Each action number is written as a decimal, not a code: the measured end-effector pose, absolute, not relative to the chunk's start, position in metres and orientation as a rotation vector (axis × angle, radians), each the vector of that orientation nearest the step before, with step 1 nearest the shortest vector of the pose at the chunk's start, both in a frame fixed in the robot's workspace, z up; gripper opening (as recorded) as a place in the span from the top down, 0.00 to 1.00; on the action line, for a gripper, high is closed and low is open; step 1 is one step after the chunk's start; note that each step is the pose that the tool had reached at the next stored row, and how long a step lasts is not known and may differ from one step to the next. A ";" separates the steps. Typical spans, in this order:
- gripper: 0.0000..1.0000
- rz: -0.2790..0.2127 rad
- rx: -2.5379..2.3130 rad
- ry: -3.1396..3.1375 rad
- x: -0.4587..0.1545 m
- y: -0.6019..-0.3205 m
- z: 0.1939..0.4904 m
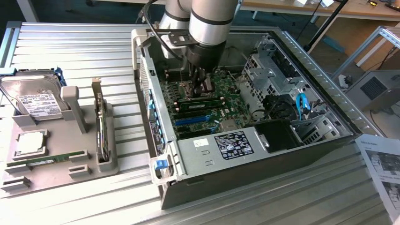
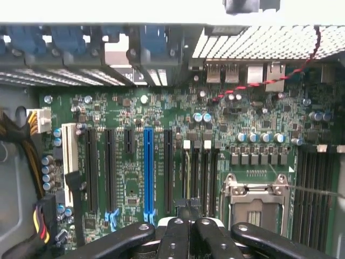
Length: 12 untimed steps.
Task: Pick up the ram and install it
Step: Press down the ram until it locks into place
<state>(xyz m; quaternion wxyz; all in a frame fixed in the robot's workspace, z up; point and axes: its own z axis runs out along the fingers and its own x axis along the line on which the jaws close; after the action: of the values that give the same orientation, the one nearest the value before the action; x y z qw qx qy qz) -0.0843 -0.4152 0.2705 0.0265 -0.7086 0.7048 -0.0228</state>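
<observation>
**Technician:** Ribbed metal worktop (image 1: 75, 42) carries an open computer case (image 1: 206, 159) laid on its side. Why this orientation?

**Instructor:** With the case on its side, the motherboard (image 2: 161, 108) faces upward. The arm can therefore descend straight onto the memory slots.

**Technician:** State of the tool (image 1: 201, 86)?

**Instructor:** Clenched. In the wrist view the fingers (image 2: 175, 237) stand pressed together with no gap between them and nothing clamped between them. Closed fingers present one blunt tip, which, in my judgement, suits pushing rather than grasping.

**Technician:** Location of the ram (image 1: 203, 100)?

**Instructor:** Directly beneath the tool tip, inside the case. It stands on edge along a slot, level with the board. Whether the tip actually touches its top edge cannot be told. It appears seated, or very nearly so; the latch condition is not readable.

**Technician:** What else lies close to the tool?

**Instructor:** The processor socket (image 2: 256, 199) sits just beside the tip, and the blue expansion slot (image 2: 149, 172) lies on its other side. Well away from the tool, outside the case, a parts tray (image 1: 56, 180) holds a hard drive (image 1: 34, 101) and another green stick (image 1: 47, 161), each in its own recess so that it can be reached.
</observation>
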 end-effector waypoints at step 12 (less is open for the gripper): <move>0.89 -0.060 -2.197 2.185 -0.082 -0.415 0.271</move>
<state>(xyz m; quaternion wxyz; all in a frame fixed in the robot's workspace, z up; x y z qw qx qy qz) -0.0821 -0.4152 0.2714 0.0212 -0.7087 0.7049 -0.0192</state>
